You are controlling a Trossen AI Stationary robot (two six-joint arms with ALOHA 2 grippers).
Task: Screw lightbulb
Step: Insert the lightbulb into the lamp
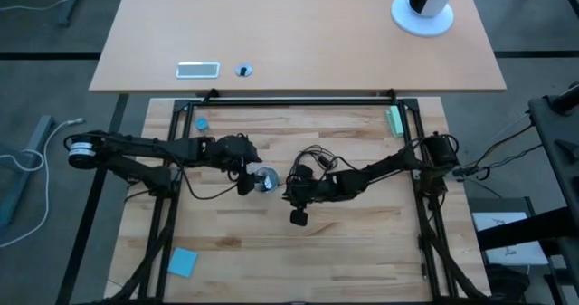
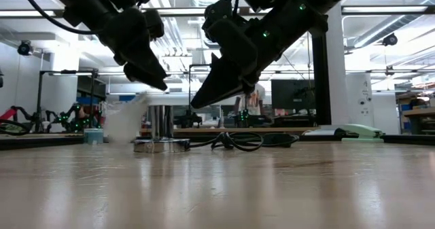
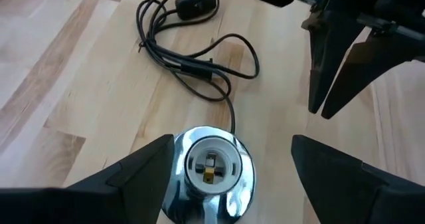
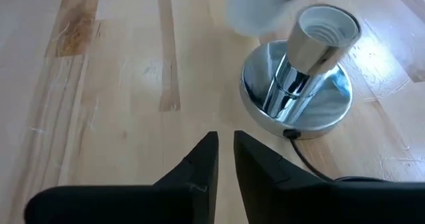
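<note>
White lightbulb [image 4: 255,11] blurred beside socket [image 4: 297,84].

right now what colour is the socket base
Shiny silver chrome base with a black cord; clearest in the right wrist view.

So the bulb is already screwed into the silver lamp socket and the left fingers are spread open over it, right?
Not quite. The socket is empty: the left wrist view looks straight down into it. The left fingers are indeed spread open over it. A blurred white shape beside the socket in the right wrist view may be the bulb.

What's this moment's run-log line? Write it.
left gripper: open above socket | right gripper: shut, empty | lightbulb: blurred beside socket, not screwed in
</note>
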